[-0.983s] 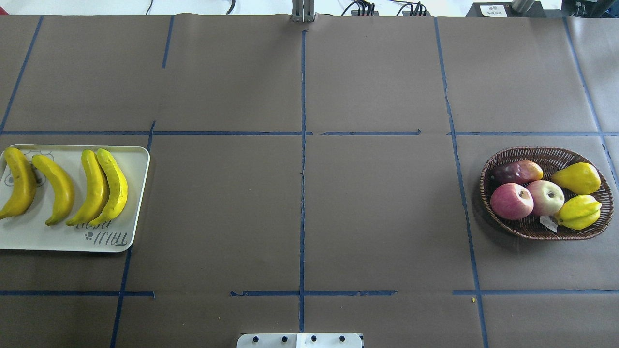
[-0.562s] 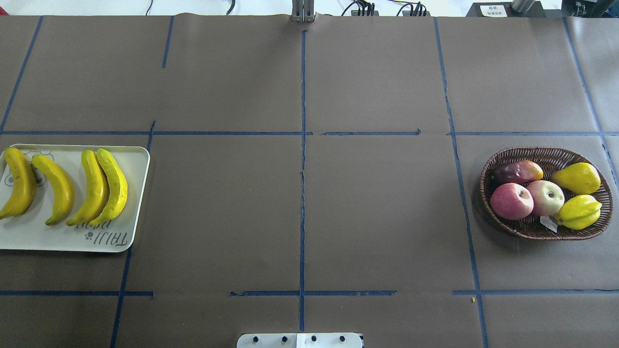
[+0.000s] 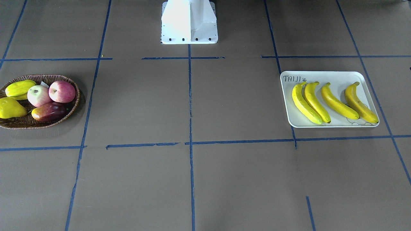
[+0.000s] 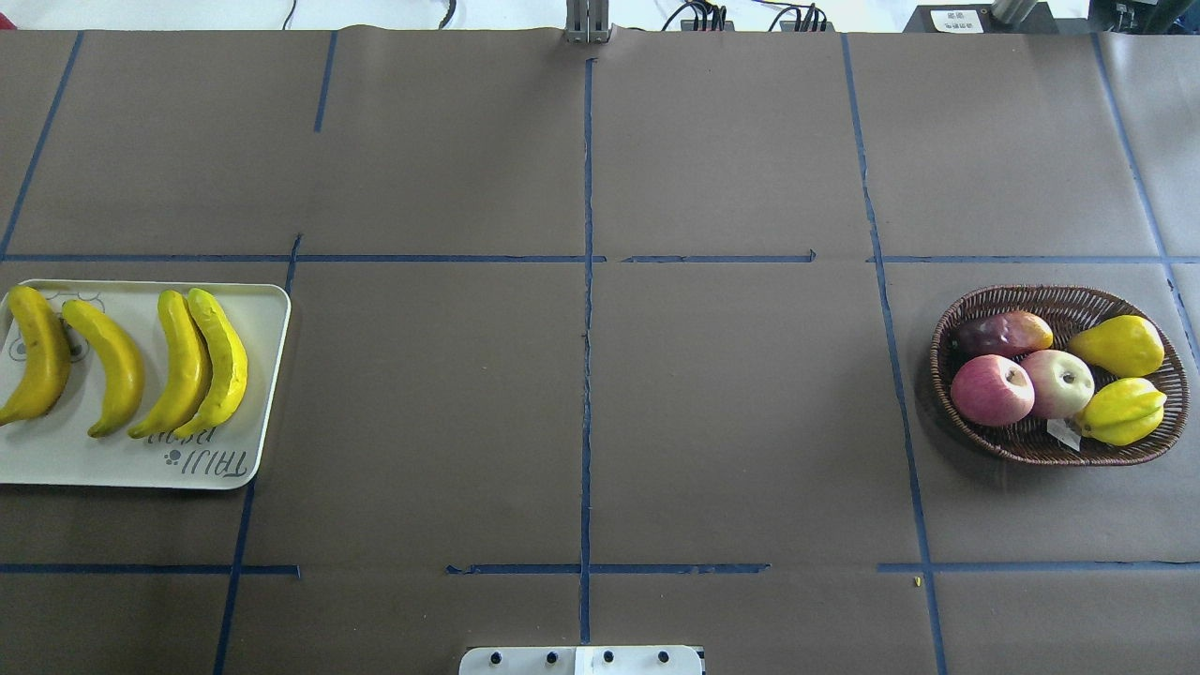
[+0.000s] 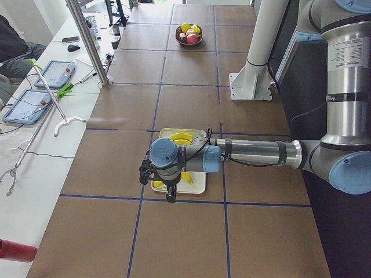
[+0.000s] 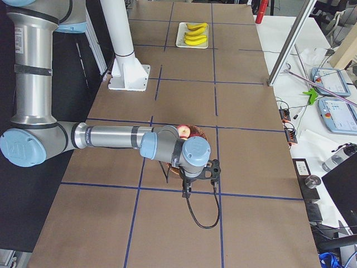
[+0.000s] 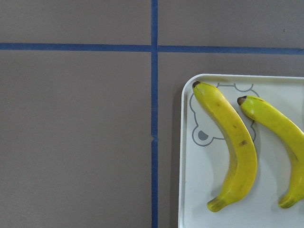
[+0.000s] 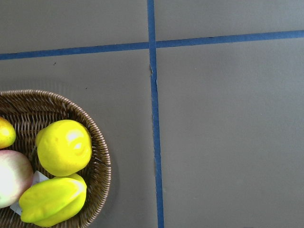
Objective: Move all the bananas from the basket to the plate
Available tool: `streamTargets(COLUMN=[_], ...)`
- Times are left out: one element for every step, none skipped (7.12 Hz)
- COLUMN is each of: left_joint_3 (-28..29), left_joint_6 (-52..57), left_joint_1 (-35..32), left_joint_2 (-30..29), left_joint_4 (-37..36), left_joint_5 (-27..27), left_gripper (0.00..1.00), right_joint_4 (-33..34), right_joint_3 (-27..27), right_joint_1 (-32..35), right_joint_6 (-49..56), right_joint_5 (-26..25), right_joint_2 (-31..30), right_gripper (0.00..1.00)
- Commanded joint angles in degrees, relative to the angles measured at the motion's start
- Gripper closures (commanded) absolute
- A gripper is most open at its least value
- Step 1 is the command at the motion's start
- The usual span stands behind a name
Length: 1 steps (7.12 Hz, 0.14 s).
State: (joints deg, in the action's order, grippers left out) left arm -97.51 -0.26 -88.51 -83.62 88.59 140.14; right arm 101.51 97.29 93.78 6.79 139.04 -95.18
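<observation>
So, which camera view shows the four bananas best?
Exterior front-facing: all four bananas lie whole on the plate. Overhead crops the plate's edge; left wrist shows two, right none; side views show them small or partly hidden.

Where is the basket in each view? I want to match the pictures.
Front-facing: basket at the left edge, mid-height.
Overhead: basket at the right, mid-height.
Exterior left: basket small, top centre.
Exterior right: basket in the centre, mostly hidden behind the right arm.
Left wrist: not in it.
Right wrist: basket in the lower left corner, cut off.
Landmark: the white robot base shows in all four exterior views.
</observation>
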Motion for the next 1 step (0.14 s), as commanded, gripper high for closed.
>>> streamTargets(left_joint_3=[0.04], left_joint_6=[0.00], left_joint_1=[-0.09], left_joint_2=[-0.05], left_joint_4=[0.00], left_joint_5=[0.04], left_gripper=[0.00], right_joint_4=[0.00], right_joint_3=[0.00], right_joint_1=[0.00], right_joint_6=[0.07], right_joint_5=[0.09], right_joint_2=[0.17], right_gripper=[0.00])
